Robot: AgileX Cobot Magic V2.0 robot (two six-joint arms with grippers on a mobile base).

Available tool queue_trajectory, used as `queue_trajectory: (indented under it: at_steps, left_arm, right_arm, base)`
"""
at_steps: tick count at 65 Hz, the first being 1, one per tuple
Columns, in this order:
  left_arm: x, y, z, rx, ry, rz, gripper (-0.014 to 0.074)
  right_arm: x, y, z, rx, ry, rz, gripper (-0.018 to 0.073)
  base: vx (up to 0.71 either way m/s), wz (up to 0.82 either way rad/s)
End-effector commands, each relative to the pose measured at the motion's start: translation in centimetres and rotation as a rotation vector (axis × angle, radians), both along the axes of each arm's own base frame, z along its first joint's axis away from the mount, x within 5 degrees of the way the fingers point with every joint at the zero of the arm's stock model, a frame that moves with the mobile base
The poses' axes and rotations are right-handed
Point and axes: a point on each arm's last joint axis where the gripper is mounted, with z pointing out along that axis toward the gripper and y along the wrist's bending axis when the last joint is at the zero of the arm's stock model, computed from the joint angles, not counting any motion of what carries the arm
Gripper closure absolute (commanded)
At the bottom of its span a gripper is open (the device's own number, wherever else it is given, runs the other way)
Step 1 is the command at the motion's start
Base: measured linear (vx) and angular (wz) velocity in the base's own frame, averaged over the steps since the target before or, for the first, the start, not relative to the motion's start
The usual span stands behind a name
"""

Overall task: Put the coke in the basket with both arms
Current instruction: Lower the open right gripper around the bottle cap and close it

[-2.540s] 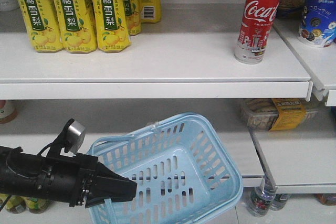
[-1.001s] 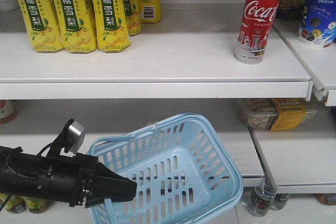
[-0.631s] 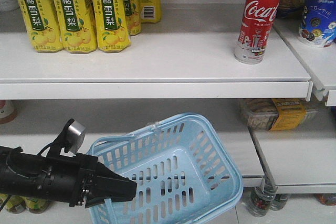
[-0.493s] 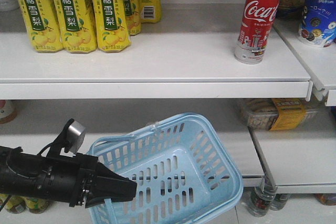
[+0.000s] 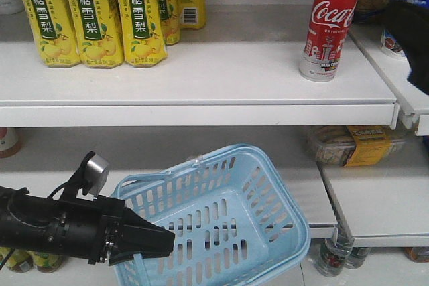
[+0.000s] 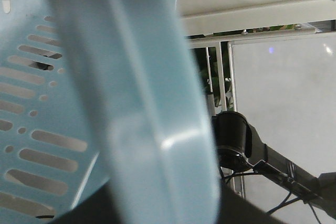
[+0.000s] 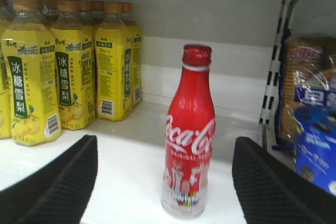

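Note:
The coke [image 5: 330, 21] is a slim red bottle-shaped can with white script, standing upright at the right end of the upper shelf [image 5: 201, 78]. In the right wrist view the coke [image 7: 190, 135] stands ahead, between the wide-apart black fingers [image 7: 58, 182] of my open right gripper [image 7: 165, 153], untouched. In the exterior view my right gripper [image 5: 412, 31] is only a dark blur at the right edge. Below the shelf, my left gripper [image 5: 151, 240] is shut on the near-left rim of the tilted light blue basket [image 5: 221, 226]. That basket rim [image 6: 142, 87] fills the left wrist view.
Yellow drink bottles [image 5: 87, 11] stand in rows at the shelf's left. Blue snack packs [image 7: 312, 135] sit on the adjoining shelf to the right of the coke. A packaged food tray [image 5: 352, 145] lies on the lower shelf, and small bottles [image 5: 333, 254] stand beneath it.
My right gripper has come into the exterior view at the right edge, near the coke. The left arm and the basket have not moved.

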Motion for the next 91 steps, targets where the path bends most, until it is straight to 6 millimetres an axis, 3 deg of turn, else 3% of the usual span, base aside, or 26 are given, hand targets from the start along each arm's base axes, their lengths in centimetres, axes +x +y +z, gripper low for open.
queue_trajectory:
  at_steps: [1,17,32,43,71,91]
  left_arm:
    - [0.2,-0.2,1.9,-0.085,-0.050,0.016,0.0602]
    - [0.2,-0.2,1.9,-0.085,-0.050,0.016,0.0602]
    - [0.2,-0.2,1.9,-0.085,-0.050,0.016,0.0602]
    - [0.2,-0.2,1.9,-0.085,-0.050,0.016,0.0602]
    - [0.2,-0.2,1.9,-0.085,-0.050,0.016,0.0602]
    - [0.2,-0.2,1.9,-0.085,-0.050,0.016,0.0602]
  right_arm:
    - [1.4,0.5,2.7,0.016,-0.103,0.000,0.0034]
    - [5.6,1.9,3.0,0.045,-0.140,-0.005,0.0034]
    - [8.1,2.1,2.4,0.117,-0.195,-0.036,0.0034]
    - [8.9,0.9,2.1,0.150,-0.186,-0.093,0.0034]
    - [9.6,1.7,2.2,0.078,-0.205,-0.068,0.0034]
    - [12.6,2.6,2.0,0.039,-0.141,-0.062,0.0034]
  base:
    - [0.00,0.00]
    - [0.00,0.00]
    - [0.00,0.00]
    - [0.00,0.00]
    - [0.00,0.00]
    - [0.00,0.00]
